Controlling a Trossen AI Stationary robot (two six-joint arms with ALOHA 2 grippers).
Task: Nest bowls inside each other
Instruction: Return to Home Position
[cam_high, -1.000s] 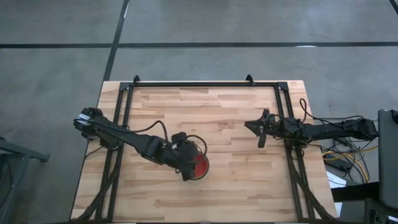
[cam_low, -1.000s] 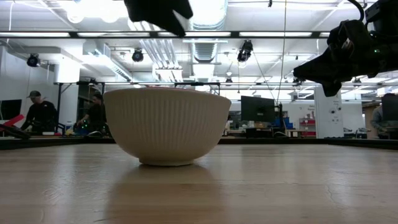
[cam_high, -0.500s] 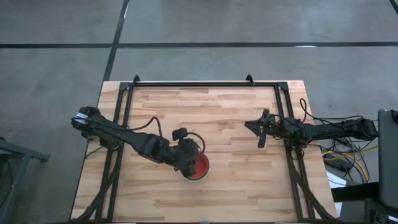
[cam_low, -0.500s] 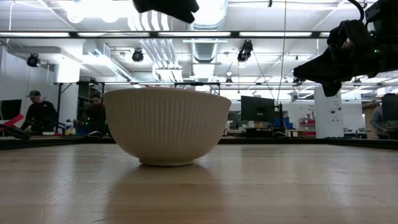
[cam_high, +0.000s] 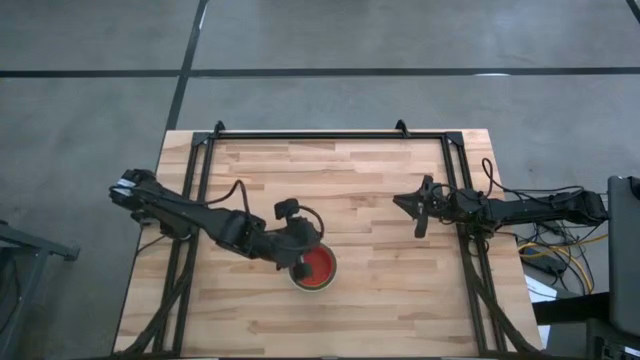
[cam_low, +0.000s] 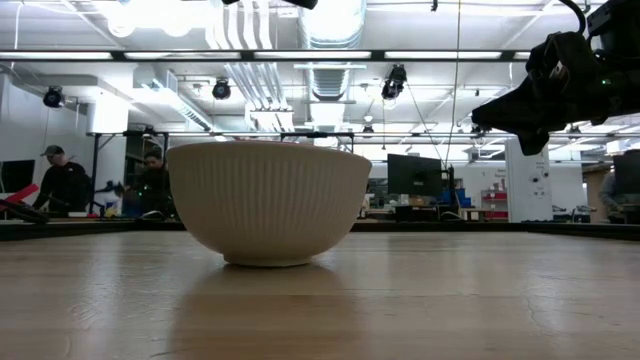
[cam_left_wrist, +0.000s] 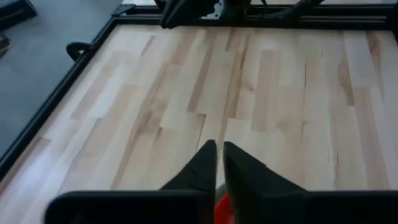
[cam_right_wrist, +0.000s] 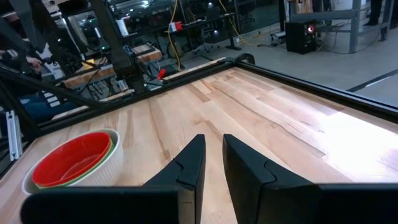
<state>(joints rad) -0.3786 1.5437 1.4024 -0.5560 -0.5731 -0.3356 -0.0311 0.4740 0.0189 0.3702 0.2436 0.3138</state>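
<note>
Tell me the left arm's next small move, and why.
Probably draw the left gripper up and back toward its own side. The red bowl already sits nested over a green bowl inside the white bowl, the gripper holds nothing, and the right gripper waits at the table's right.

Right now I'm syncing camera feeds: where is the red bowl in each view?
High: red bowl, lower centre of table.
Low: hidden inside white bowl.
Left wrist: red bowl peeks at picture's bottom edge.
Right wrist: picture's lower left, nested in green bowl.
Landmark: white bowl.
</note>
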